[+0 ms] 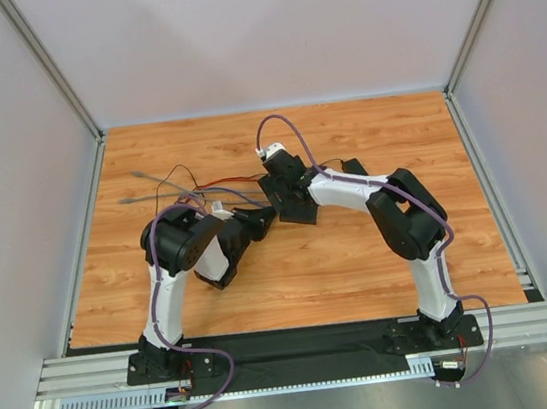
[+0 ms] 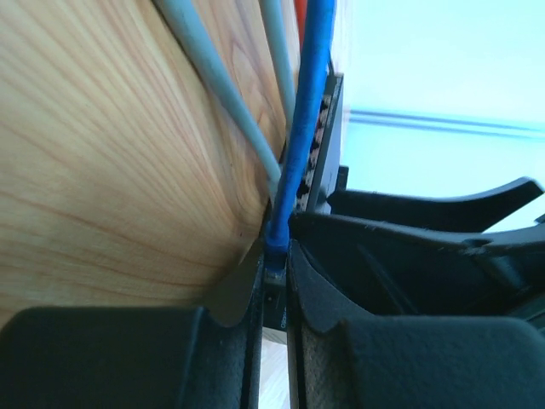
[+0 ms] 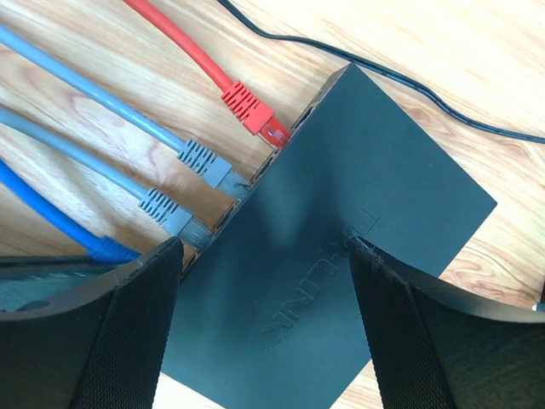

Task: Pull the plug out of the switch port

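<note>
Reading "TP-LINK", the switch (image 3: 341, 221) sits between the spread right hand (image 3: 264, 324); left hand (image 2: 274, 290) pinches blue plug (image 2: 277, 247).

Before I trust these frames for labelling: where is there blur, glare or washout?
Left wrist: background washed out pale, near fingers soft, blue cable sharp. Right wrist: switch crisp, soft sheen, fingers blurred. Top: evenly lit, mild shadows under the arms.

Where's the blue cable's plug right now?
In the left wrist view, the blue cable's plug sits pinched in the left gripper, by the switch. The right wrist view shows it lowest in the row, beside a grey plug.
</note>
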Motion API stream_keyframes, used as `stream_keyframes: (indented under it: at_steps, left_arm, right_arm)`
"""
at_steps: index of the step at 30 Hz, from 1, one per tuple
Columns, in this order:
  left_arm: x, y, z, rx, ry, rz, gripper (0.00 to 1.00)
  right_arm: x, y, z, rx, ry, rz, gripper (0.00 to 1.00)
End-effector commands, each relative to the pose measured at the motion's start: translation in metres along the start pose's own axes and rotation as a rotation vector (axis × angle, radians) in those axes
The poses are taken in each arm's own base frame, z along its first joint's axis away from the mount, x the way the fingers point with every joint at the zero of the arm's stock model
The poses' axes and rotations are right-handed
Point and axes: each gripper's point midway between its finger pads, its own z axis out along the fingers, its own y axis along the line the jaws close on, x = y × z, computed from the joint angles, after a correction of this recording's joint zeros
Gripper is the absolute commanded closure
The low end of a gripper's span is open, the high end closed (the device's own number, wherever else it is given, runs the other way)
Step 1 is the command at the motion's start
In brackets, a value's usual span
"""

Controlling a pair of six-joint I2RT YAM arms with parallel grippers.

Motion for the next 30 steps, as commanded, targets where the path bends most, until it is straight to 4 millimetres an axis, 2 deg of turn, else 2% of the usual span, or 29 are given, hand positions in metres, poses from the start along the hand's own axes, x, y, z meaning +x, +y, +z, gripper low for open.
stream_keyframes:
  at_steps: [1,8,11,13,14,16,17,21,22,23,24,25,26,30]
  left_arm:
    - [-0.036,0.039,-0.007,-0.098,-0.121,-0.022,1.00]
    - [-0.040,0.031,-0.008,-0.102,-0.135,0.029,1.00]
    - [-0.037,0.017,-0.009,-0.073,-0.114,0.062,1.00]
    - [-0.036,0.018,-0.015,-0.094,-0.105,0.104,1.00]
    - [-0.038,0.003,-0.018,-0.066,-0.112,0.118,1.00]
    - [-0.045,0.001,-0.028,-0.080,-0.135,0.160,1.00]
    - [-0.049,-0.018,-0.033,-0.046,-0.147,0.203,1.00]
    - [-0.062,-0.036,-0.052,-0.083,-0.172,0.337,1.00]
    - [-0.069,-0.031,-0.056,-0.132,-0.183,0.371,1.00]
    - [-0.076,-0.049,-0.062,-0.106,-0.208,0.398,1.00]
    - [-0.084,-0.050,-0.069,-0.122,-0.222,0.461,1.00]
    - [-0.094,-0.041,-0.077,-0.179,-0.245,0.501,1.00]
    - [-0.114,-0.058,-0.088,-0.164,-0.305,0.511,1.00]
    - [-0.162,-0.064,-0.129,-0.290,-0.427,0.590,1.00]
  right_arm:
    - [0.056,-0.029,-0.001,0.060,0.186,-0.060,0.21]
    - [0.055,-0.026,-0.003,0.042,0.181,-0.063,0.21]
    - [0.048,-0.011,-0.002,-0.038,0.147,-0.030,0.21]
    - [0.044,-0.007,-0.001,-0.054,0.140,-0.019,0.20]
    - [0.044,-0.008,0.000,-0.047,0.139,-0.015,0.20]
    - [0.045,-0.010,0.003,-0.029,0.152,-0.022,0.20]
    - [0.046,-0.011,0.004,-0.022,0.157,-0.022,0.20]
    - [0.049,-0.011,0.007,-0.015,0.167,-0.018,0.20]
    - [0.049,-0.012,0.007,-0.012,0.167,-0.018,0.20]
    - [0.049,-0.012,0.007,-0.011,0.166,-0.018,0.20]
    - [0.048,-0.012,0.007,-0.011,0.162,-0.019,0.20]
    - [0.048,-0.012,0.007,-0.011,0.162,-0.017,0.20]
    - [0.047,-0.013,0.007,-0.011,0.159,-0.017,0.20]
    - [0.048,-0.013,0.009,-0.009,0.165,-0.015,0.20]
